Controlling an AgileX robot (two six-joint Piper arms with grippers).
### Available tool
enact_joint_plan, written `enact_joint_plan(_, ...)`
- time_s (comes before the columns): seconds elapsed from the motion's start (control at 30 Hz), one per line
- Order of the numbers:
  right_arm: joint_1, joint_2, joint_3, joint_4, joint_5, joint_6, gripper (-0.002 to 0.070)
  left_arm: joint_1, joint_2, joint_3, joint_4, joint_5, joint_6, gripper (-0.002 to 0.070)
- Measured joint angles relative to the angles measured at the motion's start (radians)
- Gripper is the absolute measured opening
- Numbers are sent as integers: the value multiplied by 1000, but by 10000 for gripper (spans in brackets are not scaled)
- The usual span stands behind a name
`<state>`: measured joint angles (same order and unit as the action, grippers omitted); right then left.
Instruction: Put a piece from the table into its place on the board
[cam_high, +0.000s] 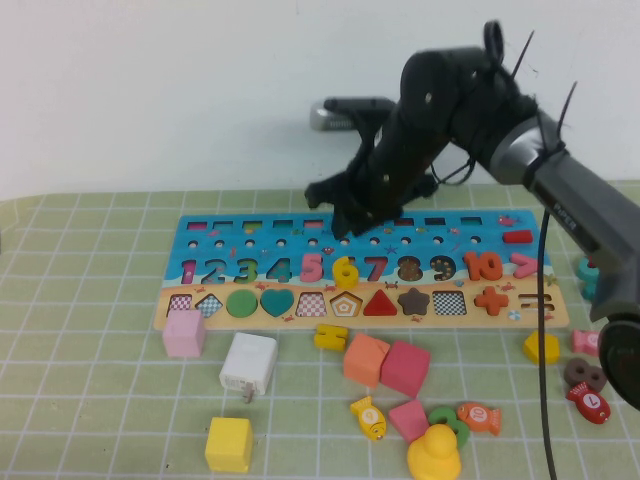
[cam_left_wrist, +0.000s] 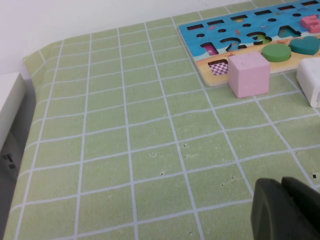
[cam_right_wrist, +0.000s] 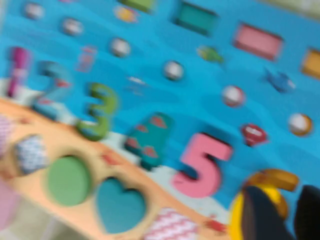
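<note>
High view shows the yellow "6" (cam_high: 345, 272) not yet in its place on the board (cam_high: 520, 312), right gripper (cam_high: 345, 222) above it, left gripper (cam_left_wrist: 287, 210) parked; I cannot tell either's jaws.

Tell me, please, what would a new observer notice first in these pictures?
The right end effector hangs over the board, just above the yellow 6 lying among the numerals. Loose blocks lie in front, including a pink cube. The left end effector hangs over bare mat.

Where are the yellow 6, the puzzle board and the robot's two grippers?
yellow 6 (cam_high: 345, 271): high view, its middle.
puzzle board (cam_high: 225, 243): high view, blue top.
right gripper (cam_high: 342, 222): high view, fingertips.
left gripper (cam_left_wrist: 287, 210): left wrist view, dark finger.
</note>
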<state>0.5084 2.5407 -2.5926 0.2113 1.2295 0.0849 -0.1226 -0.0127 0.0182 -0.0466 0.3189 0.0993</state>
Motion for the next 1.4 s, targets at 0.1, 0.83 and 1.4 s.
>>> enact_joint_plan(0.1,0,-2,-21,72,3,-58,81,0,0,0,0,0,0,-2)
enact_joint_plan(0.83,29,6,109,11,8,-79,-1,0,0,0,0,2,-7,-2)
enact_joint_plan(1.4,51,-1,109,33,3,-139,-1,0,0,0,0,2,-3,-2)
